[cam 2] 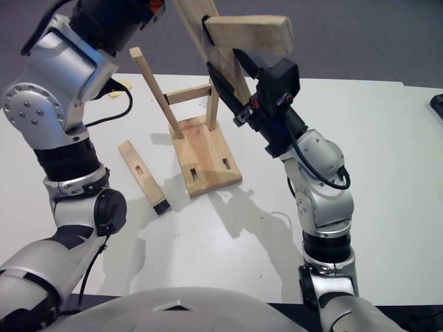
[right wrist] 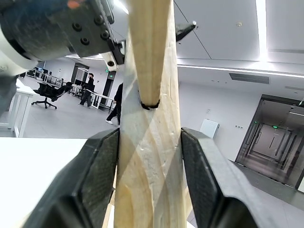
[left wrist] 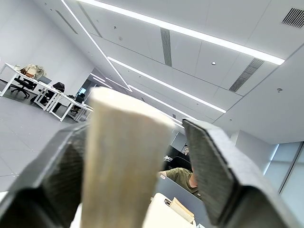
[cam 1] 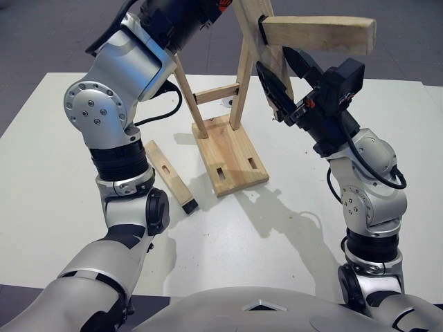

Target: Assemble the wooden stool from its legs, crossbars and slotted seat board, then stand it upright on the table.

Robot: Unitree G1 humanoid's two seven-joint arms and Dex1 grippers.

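Leg-fitting is under way. The right fingers (right wrist: pixel 97 180) clamp a leg (cam 1: pixel 252 21) carrying a crossbar (cam 1: pixel 318 34) above the seat board (cam 1: pixel 232 159), which lies on the bench (cam 1: pixel 55 138). The left fingers (left wrist: pixel 223 166) bracket a wooden end with a gap on one side. Next, the left fingers close on the leg and the right ones let go.

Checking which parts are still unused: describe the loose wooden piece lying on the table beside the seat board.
The loose wooden piece is a short, pale bar with one rectangular slot in its upper face and a dark tip at its near end. It lies flat and slantwise on the white table, left of the seat board and apart from it, ungripped.
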